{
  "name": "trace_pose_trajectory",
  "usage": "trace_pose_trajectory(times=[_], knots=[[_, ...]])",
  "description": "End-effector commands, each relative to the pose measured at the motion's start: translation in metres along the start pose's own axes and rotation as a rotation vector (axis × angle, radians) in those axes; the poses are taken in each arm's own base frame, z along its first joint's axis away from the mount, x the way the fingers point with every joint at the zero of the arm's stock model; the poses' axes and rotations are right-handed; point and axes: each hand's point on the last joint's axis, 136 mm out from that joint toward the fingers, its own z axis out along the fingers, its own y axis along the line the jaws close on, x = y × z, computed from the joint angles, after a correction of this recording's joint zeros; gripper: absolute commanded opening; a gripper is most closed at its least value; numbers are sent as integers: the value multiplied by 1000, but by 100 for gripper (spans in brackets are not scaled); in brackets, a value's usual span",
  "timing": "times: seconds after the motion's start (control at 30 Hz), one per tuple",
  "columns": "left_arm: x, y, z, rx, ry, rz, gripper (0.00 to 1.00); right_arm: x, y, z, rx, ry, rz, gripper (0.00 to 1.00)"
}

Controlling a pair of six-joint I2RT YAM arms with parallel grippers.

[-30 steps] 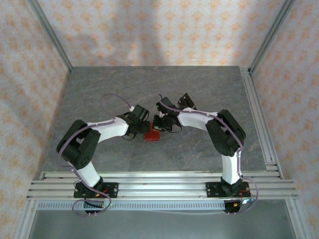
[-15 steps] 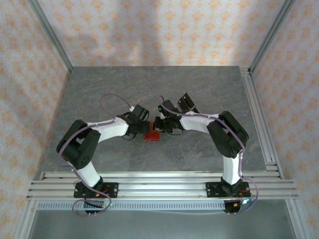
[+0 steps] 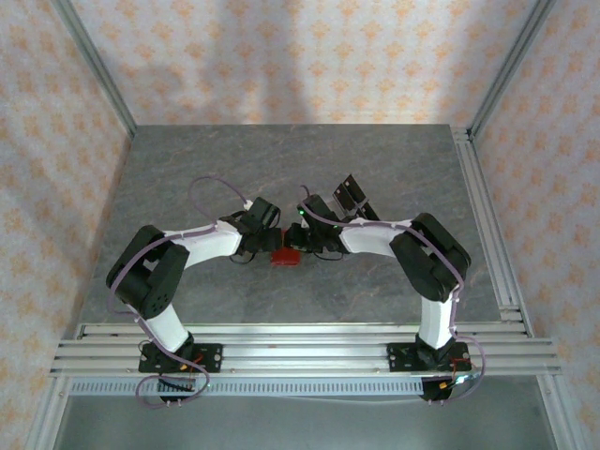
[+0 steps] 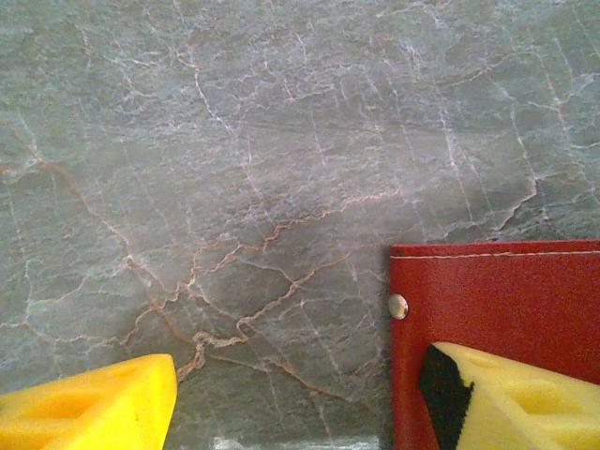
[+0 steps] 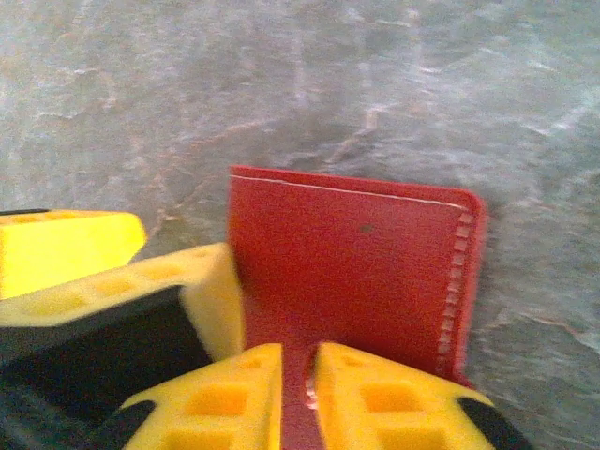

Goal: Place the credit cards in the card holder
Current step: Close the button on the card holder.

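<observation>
Red card holder lies flat on the worktop between both grippers. Left gripper stands apart, one finger over it. Right gripper is nearly together at its edge, grip unclear. Whether it is filled cannot be told.

The right fingers have parted slightly and slid left over the card holder.

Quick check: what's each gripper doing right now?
Left gripper: open, one finger over the card holder.
Right gripper: nearly closed at the card holder's near edge; whether it grips it cannot be told.
</observation>
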Motion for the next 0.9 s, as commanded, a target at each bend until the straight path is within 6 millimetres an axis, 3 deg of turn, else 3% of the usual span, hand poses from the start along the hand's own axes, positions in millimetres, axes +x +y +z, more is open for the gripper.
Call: trace_pose_trajectory(times=[0.0,0.2,0.37,0.43,0.47,0.63,0.77,0.87], knots=[[4,5,-2,-40,6,22,72,30,-32,6,160,126,19,34],[-26,8,-27,-51,-63,-24,76,-30,36,-31,18,18,-33,57],[-72,11,-73,-53,-169,-63,85,-65,59,-69,-42,-65,-43,75],[-88,15,-94,-65,-211,-73,92,-76,61,-88,-54,-101,-39,87],[-97,18,-105,-72,-235,-80,94,-83,60,-101,-53,-127,-38,100],[-125,46,-153,-151,-324,-96,100,-124,44,-181,-19,-297,-24,99],[-139,78,-188,-221,-408,-134,100,-153,6,-253,88,-465,18,99],[-147,95,-213,-277,-486,-138,100,-169,-27,-293,155,-550,78,99]])
